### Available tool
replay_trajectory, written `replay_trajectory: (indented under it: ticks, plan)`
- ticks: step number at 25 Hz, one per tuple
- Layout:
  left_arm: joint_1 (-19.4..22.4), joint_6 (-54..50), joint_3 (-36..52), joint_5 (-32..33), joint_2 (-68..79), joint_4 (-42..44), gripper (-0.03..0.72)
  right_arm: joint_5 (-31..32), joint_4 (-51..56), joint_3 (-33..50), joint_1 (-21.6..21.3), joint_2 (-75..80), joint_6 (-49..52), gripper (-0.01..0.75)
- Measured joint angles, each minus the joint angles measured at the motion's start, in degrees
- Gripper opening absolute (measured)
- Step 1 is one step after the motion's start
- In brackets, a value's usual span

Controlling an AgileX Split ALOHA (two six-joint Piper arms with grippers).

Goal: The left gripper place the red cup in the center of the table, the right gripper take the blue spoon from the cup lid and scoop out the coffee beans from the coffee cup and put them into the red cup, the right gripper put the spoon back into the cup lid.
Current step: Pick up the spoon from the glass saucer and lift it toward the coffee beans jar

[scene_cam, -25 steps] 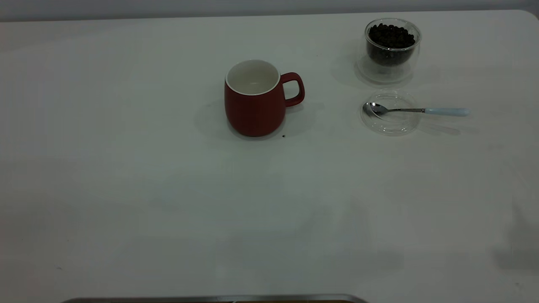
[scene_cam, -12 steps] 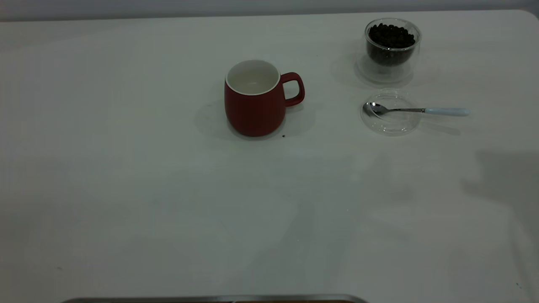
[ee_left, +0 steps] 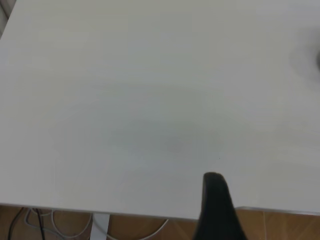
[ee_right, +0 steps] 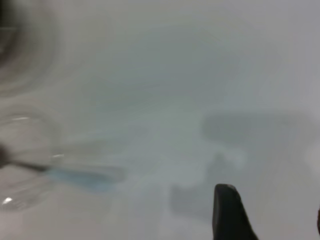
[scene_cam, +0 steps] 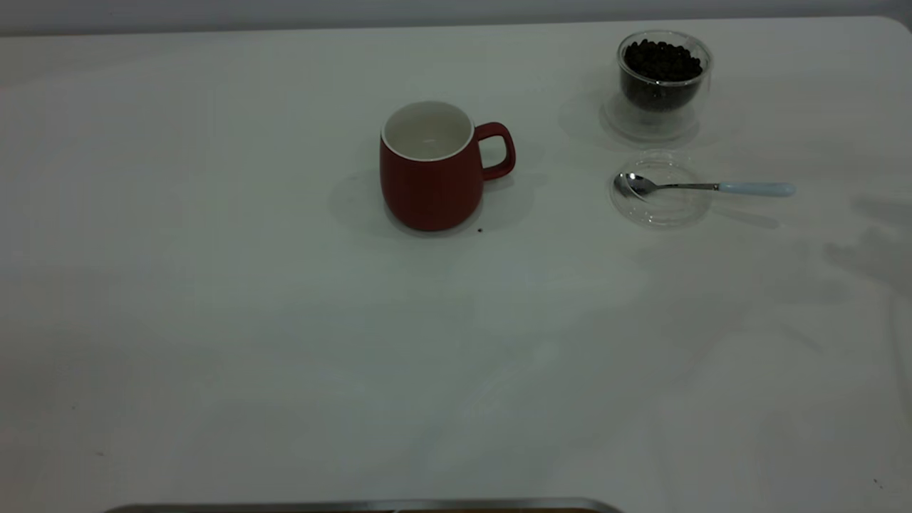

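The red cup (scene_cam: 429, 168) stands upright near the middle of the counter (scene_cam: 214, 320), closer to the far edge, handle toward the right edge. Toward the far right corner sits the coffee cup (scene_cam: 662, 82) full of coffee beans (scene_cam: 662, 63); just in front lies the cup lid (scene_cam: 661, 191) holding the blue spoon (scene_cam: 705, 187), handle jutting rightward. My right jaws (ee_right: 270, 215) hover near the spoon, parted. My left jaws (ee_left: 216, 207) hang over the bare near edge, open. Broad open counter lies along the left and near edges.
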Motion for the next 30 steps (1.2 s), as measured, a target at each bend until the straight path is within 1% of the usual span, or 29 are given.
replay_trajectory:
  ticks: [2,5,9,12,15,18,19,21,23,24,25,26,27,30]
  plan:
    - [0.0,0.0,0.0,0.0,0.0,0.0,0.561,0.2,0.7,-2.0,-2.8,3.6,0.0,0.452]
    - [0.0,-0.1,0.0,0.0,0.0,0.0,0.561,1.4,1.3,-5.3,-5.3,8.0,-1.2,0.452]
    - [0.0,-0.1,0.0,0.0,0.0,0.0,0.561,5.3,2.0,-7.4,-5.9,11.8,-5.4,0.452]
    - [0.0,-0.1,0.0,0.0,0.0,0.0,0.561,6.6,7.2,-7.6,-5.5,12.6,-11.3,0.453]
    - [0.0,-0.1,0.0,0.0,0.0,0.0,0.561,7.8,17.1,-7.6,-5.4,11.3,-20.0,0.453]
    - [0.0,-0.1,0.0,0.0,0.0,0.0,0.561,9.3,31.9,-8.0,-5.4,8.1,-31.9,0.453]
    - [0.0,-0.1,0.0,0.0,0.0,0.0,0.561,11.3,38.2,-8.6,-5.4,7.3,-36.6,0.453]
    - [0.0,-0.1,0.0,0.0,0.0,0.0,0.561,18.4,50.9,-10.0,-5.4,6.4,-46.3,0.453]
    - [0.0,-0.1,0.0,0.0,0.0,0.0,0.561,28.9,61.4,-10.9,-5.4,6.3,-57.7,0.453]
    - [0.0,-0.1,0.0,0.0,0.0,0.0,0.561,33.2,66.1,-10.9,-5.3,6.3,-62.1,0.451]
    - [0.0,-0.1,0.0,0.0,0.0,0.0,0.561,35.4,69.9,-10.8,-5.1,6.3,-66.4,0.45]
    - [0.0,-0.1,0.0,0.0,0.0,0.0,0.561,36.4,72.3,-10.8,-5.1,6.3,-69.5,0.448]
    - [0.0,-0.1,0.0,0.0,0.0,0.0,0.561,36.0,74.2,-10.8,-5.1,6.5,-71.5,0.447]
    - [0.0,-0.1,0.0,0.0,0.0,0.0,0.561,32.4,75.9,-10.8,-5.7,8.2,-73.1,0.448]
